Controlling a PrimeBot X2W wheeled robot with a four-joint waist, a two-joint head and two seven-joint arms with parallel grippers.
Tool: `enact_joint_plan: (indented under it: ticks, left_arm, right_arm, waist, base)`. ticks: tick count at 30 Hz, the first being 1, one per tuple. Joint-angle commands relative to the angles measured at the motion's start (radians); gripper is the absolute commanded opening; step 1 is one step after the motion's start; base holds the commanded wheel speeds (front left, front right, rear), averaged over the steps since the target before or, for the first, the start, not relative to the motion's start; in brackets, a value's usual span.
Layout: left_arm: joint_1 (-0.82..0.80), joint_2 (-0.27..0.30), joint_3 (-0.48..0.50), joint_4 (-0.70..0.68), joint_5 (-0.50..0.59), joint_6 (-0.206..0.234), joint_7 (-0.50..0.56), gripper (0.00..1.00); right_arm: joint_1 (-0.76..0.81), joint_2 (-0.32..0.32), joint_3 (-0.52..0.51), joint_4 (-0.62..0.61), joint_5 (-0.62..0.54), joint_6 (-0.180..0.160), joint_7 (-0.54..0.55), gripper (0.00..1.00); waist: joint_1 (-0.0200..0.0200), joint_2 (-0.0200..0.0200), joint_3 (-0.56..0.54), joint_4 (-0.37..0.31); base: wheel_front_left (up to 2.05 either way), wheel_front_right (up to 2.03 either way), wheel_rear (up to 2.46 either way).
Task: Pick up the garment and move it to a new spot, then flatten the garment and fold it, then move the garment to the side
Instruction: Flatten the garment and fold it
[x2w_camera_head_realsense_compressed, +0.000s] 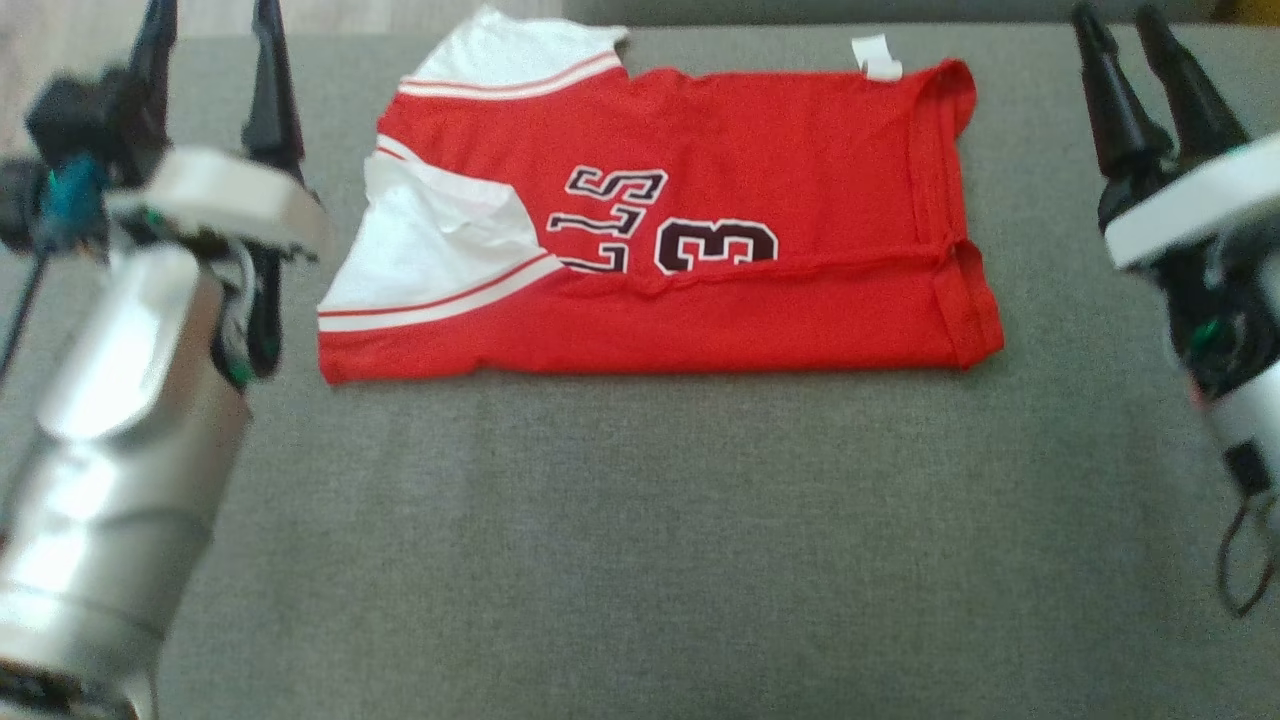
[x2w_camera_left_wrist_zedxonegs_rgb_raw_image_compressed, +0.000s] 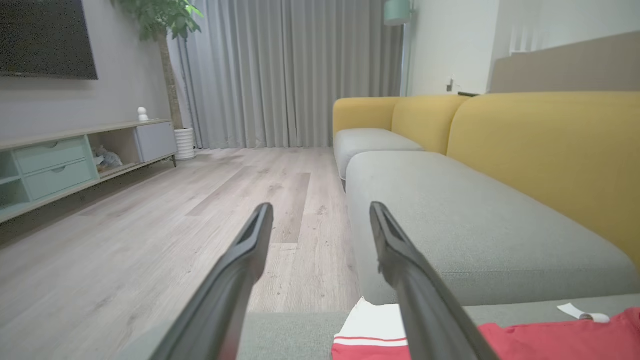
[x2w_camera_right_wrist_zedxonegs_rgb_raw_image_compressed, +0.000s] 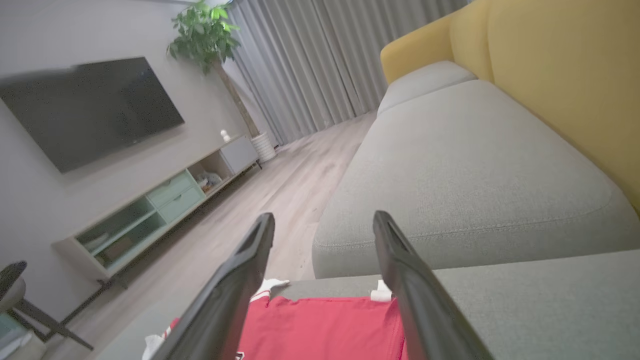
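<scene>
Left wrist view shows sofa (x2w_camera_left_wrist_zedxonegs_rgb_raw_image_compressed: 540, 150) and plant (x2w_camera_left_wrist_zedxonegs_rgb_raw_image_compressed: 160, 20) beyond garment (x2w_camera_left_wrist_zedxonegs_rgb_raw_image_compressed: 550, 340).

I am looking across a grey sofa seat (x2w_camera_head_realsense_compressed: 640, 560) with yellow backrests (x2w_camera_left_wrist_zedxonegs_rgb_raw_image_compressed: 550, 160) behind it. To my left a pale wood-plank floor (x2w_camera_left_wrist_zedxonegs_rgb_raw_image_compressed: 150, 240) runs up to long grey curtains (x2w_camera_left_wrist_zedxonegs_rgb_raw_image_compressed: 280, 70). Beside them stands a leafy tree (x2w_camera_left_wrist_zedxonegs_rgb_raw_image_compressed: 165, 30) in a white ribbed pot. Next to it is a low cabinet (x2w_camera_left_wrist_zedxonegs_rgb_raw_image_compressed: 60, 160) with mint-green drawers, and a dark television (x2w_camera_right_wrist_zedxonegs_rgb_raw_image_compressed: 90, 107) hangs on the grey wall (x2w_camera_left_wrist_zedxonegs_rgb_raw_image_compressed: 120, 75) above. The light is soft and even.
</scene>
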Motion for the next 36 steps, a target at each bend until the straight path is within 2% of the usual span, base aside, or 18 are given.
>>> enact_joint_plan:
  ticks: [1,5,10,13,15,17,21,25,31,36]
  left_arm:
    - [0.016,0.031,0.056,-0.050,-0.010,0.023,-0.020,1.00]
    - [0.144,0.012,0.119,-0.176,-0.017,0.072,-0.036,1.00]
    - [0.352,-0.028,0.234,-0.394,0.060,0.139,-0.037,1.00]
    - [0.483,-0.069,0.272,-0.446,0.104,0.149,-0.037,1.00]
    - [0.546,-0.094,0.296,-0.464,0.142,0.154,-0.037,1.00]
    - [0.605,-0.136,0.346,-0.483,0.154,0.161,-0.038,1.00]
    - [0.685,-0.189,0.403,-0.497,0.212,0.141,-0.038,1.00]
    - [0.686,-0.210,0.437,-0.458,0.250,0.101,-0.038,1.00]
    - [0.618,-0.199,0.428,-0.275,0.257,0.066,-0.005,1.00]
    - [0.545,-0.186,0.452,-0.144,0.244,0.084,0.012,1.00]
  right_arm:
    - [0.054,0.024,-0.028,-0.016,-0.002,0.007,-0.063,1.00]
    - [0.141,0.092,-0.119,-0.022,-0.083,0.007,-0.174,1.00]
    - [0.281,0.211,-0.314,-0.109,-0.298,0.007,-0.193,1.00]
    - [0.405,0.319,-0.437,-0.215,-0.466,0.007,-0.194,1.00]
    - [0.493,0.390,-0.482,-0.276,-0.546,0.007,-0.194,1.00]
    - [0.565,0.427,-0.497,-0.316,-0.597,0.007,-0.194,1.00]
    - [0.626,0.456,-0.497,-0.358,-0.630,0.007,-0.194,1.00]
    - [0.613,0.463,-0.483,-0.376,-0.636,0.007,-0.194,1.00]
    - [0.580,0.465,-0.471,-0.383,-0.634,0.007,-0.194,1.00]
    - [0.573,0.465,-0.468,-0.382,-0.620,0.007,-0.194,1.00]
  waist:
    - [0.0001,0.0000,-0.036,0.011]
    - [0.0001,0.0000,-0.068,0.017]
    - [0.0001,0.0000,-0.086,0.016]
    - [0.0001,0.0000,-0.092,0.013]
    - [0.0001,0.0000,-0.095,0.012]
    - [0.0001,0.0000,-0.095,0.004]
    - [0.0001,0.0000,-0.073,-0.015]
    - [0.0001,0.0000,-0.044,-0.034]
    - [0.0001,0.0000,0.000,-0.068]
    - [0.0001,0.0000,0.032,-0.091]
  base:
    - [0.00,0.00,0.00]
    - [0.00,0.00,0.00]
    - [0.00,0.00,0.00]
    - [0.00,0.00,0.00]
    - [0.00,0.00,0.00]
    - [0.00,0.00,0.00]
    - [0.00,0.00,0.00]
    - [0.00,0.00,0.00]
    - [0.00,0.00,0.00]
    - [0.00,0.00,0.00]
